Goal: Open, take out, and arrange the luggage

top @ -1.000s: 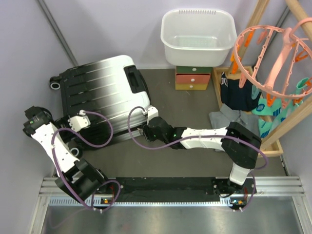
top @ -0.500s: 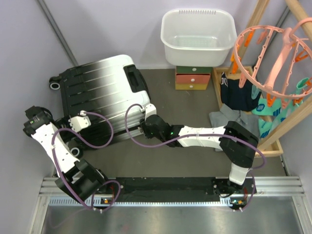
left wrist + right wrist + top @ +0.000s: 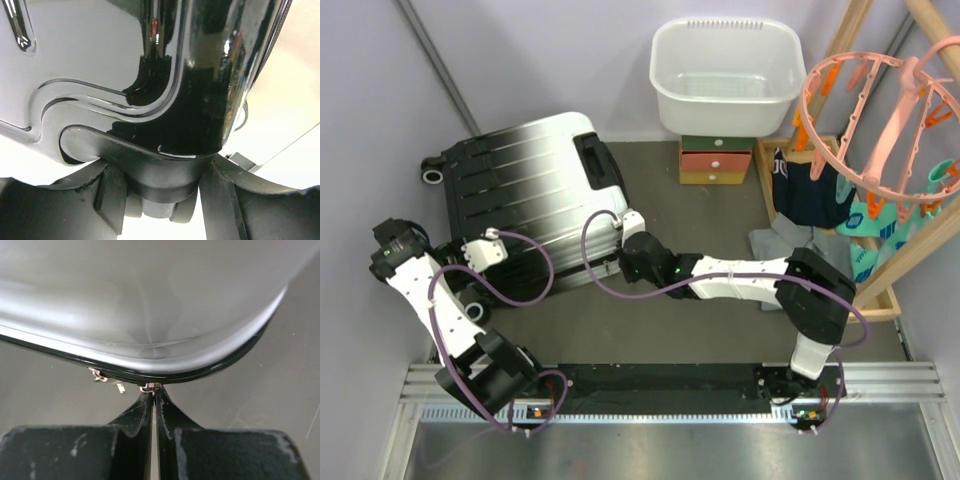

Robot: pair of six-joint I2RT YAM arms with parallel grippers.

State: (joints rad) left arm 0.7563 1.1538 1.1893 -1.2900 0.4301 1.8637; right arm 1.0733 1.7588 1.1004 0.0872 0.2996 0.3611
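The luggage [image 3: 520,190] lies flat and closed on the dark counter [image 3: 650,330] at the far left, its ribbed shell fading from black at the wheel end to white at the handle end. The right arm [image 3: 740,280] reaches across to the white near corner. In the right wrist view the shell's curved edge and its black zip band run just above the fingertips. The right jaws are clenched, with hardly a sliver between them, and pinch a small metal zipper pull [image 3: 149,387] that sits at the band. Two more small metal tabs [image 3: 107,380] hang from the band a little to the left, not touched. The left arm [image 3: 415,280] bends in to the black near corner. There the glossy shell fills the left wrist view and a wheel housing [image 3: 160,175] juts down between the fingers [image 3: 112,197]. The left jaws stand partway open and clasp that housing, one finger against each side. Compared with a second ago, the right jaws have closed, and the right wrist has crept slightly along the near edge of the case. The left arm and the luggage sit as they did, and the lid is still down.
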